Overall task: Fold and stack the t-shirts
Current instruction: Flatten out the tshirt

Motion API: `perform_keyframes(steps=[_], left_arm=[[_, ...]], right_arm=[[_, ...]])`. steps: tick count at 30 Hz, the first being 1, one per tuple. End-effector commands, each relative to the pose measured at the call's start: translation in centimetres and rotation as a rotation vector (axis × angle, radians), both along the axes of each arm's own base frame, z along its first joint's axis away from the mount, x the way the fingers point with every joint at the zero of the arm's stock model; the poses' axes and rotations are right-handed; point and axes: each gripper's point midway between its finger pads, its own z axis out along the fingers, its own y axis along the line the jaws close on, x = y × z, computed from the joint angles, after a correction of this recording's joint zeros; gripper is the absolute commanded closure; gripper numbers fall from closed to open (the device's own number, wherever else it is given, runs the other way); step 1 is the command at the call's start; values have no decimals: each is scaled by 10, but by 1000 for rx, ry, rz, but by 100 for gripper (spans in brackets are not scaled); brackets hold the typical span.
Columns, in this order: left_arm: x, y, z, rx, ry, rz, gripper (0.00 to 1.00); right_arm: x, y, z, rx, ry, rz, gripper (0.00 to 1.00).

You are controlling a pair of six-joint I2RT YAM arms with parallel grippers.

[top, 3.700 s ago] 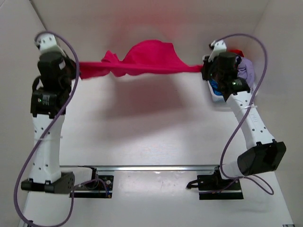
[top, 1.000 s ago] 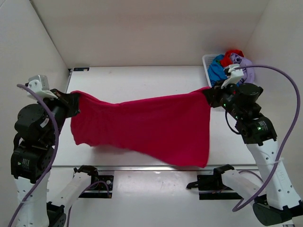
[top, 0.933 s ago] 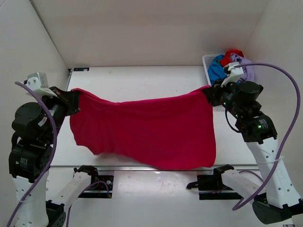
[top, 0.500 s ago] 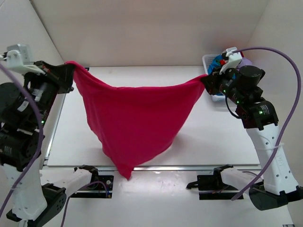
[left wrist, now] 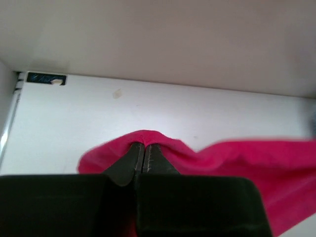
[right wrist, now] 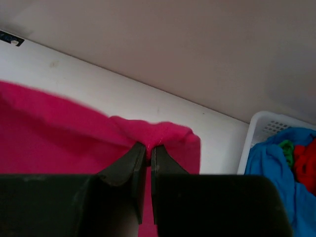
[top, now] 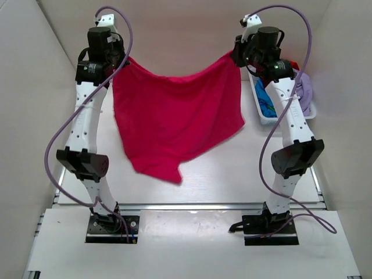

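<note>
Top external: my left jaws and right jaws each pinch the soft magenta t-shirt (top: 168, 122), hanging limp toward six o'clock.

You're looking at a plain, bright magenta-pink t-shirt (top: 168, 116) against a white counter (top: 232, 168). At the far right, the white slatted basket (top: 272, 121) shows a blue t-shirt (top: 265, 104), a red t-shirt (top: 293, 65) and a pale lavender t-shirt (top: 305, 90). The left arm (top: 87, 122) and right arm (top: 290, 116) are white with black joints.
</note>
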Motion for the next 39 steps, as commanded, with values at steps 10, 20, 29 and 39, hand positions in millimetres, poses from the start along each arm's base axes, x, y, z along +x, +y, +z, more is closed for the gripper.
perform_keyframes(steps=[10,20,29,39], left_arm=[[-122,15,195,8,-528,9,100],[-199,14,-92,-117,139,-2,100],[-320,11,-280,-270,504,52,100],[-357,-8,-312,-316,627,-39,100]], right_arm=[[-66,-41,58,-55,-205,-55,100],[-147,-22,-184,-7,256,31,100],[-259,1,-280,6,655,55,100],[-311,-37,-329,43,881,-61,100]])
